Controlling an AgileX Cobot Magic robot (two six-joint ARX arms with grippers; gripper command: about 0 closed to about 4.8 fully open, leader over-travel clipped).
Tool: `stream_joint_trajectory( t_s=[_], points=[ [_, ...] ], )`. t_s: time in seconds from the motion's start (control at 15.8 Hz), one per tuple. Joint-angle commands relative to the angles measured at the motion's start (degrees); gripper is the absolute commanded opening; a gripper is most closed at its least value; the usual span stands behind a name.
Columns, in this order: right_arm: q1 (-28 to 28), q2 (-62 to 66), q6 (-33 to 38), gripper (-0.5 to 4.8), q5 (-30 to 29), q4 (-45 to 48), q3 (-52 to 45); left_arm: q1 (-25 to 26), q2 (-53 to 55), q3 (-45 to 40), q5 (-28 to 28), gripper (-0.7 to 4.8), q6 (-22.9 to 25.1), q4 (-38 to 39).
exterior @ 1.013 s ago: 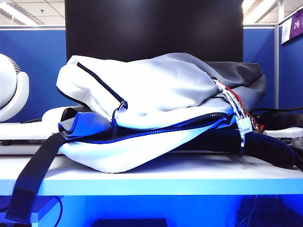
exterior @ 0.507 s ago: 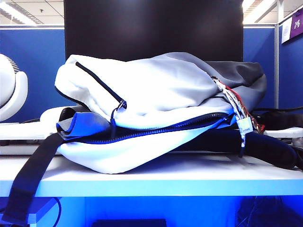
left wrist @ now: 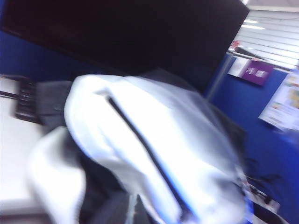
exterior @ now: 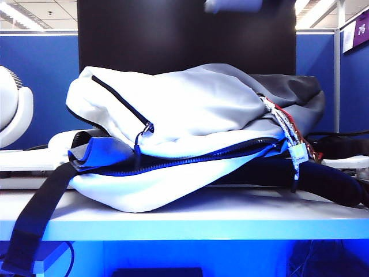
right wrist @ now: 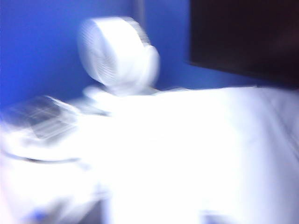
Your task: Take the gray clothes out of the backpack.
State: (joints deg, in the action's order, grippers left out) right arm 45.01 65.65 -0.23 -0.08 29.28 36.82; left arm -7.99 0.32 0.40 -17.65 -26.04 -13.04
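Far left: white fan [exterior: 14,107] on the desk edge, also visible, blurred, in the right wrist view [right wrist: 117,56]. A broad black strap [exterior: 37,222] hangs off the front of the white table [exterior: 230,216].

Centre: the backpack [exterior: 190,109] lies on its side on the table, white and light gray body, dark gray top toward the right. A diagonal black pocket zipper [exterior: 118,101] crosses its upper face; the main zipper [exterior: 196,157] runs along the middle, partly parted, with blue lining [exterior: 95,151] showing at the left end. Left wrist view looks down on the same bag [left wrist: 154,154], motion-blurred.

Gray clothes: not visible in any view; can't tell where they sit.

Right: braided cords [exterior: 285,130] with a small tag dangle off the bag's right side.

Top, right of centre: a pale blurred shape [exterior: 233,6] at the frame edge, likely part of the right arm.

Left gripper: at the bottom edge of the left wrist view, fingers pressed together. Right gripper: not seen in any view; cannot tell its state.
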Motion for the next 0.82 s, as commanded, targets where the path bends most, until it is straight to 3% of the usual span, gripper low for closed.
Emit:
stream_joint_trajectory(
  t_s=[0.06,0.38,0.51,0.7,0.82],
  points=[
    [1.6,14.5,-7.3,4.79,6.9,0.2,8.4,-0.1,-0.1,0.0,2.0,-0.05,1.4,-0.4],
    [4.2,26.8,-7.4,4.79,6.2,-2.0,15.7,0.0,-0.1,0.0,0.7,-0.05,2.0,2.2],
    [6.4,29.0,-11.5,4.79,7.2,-1.9,15.8,-0.1,-0.1,0.0,0.3,-0.05,2.0,2.2],
    [6.9,33.6,-12.7,4.79,14.1,-1.0,16.3,-0.1,-0.1,0.0,0.2,-0.05,2.0,2.1],
    [6.1,35.9,-12.8,4.60,22.2,1.8,16.3,-0.1,-0.1,0.0,-0.6,-0.05,2.0,2.1]
  ],
)
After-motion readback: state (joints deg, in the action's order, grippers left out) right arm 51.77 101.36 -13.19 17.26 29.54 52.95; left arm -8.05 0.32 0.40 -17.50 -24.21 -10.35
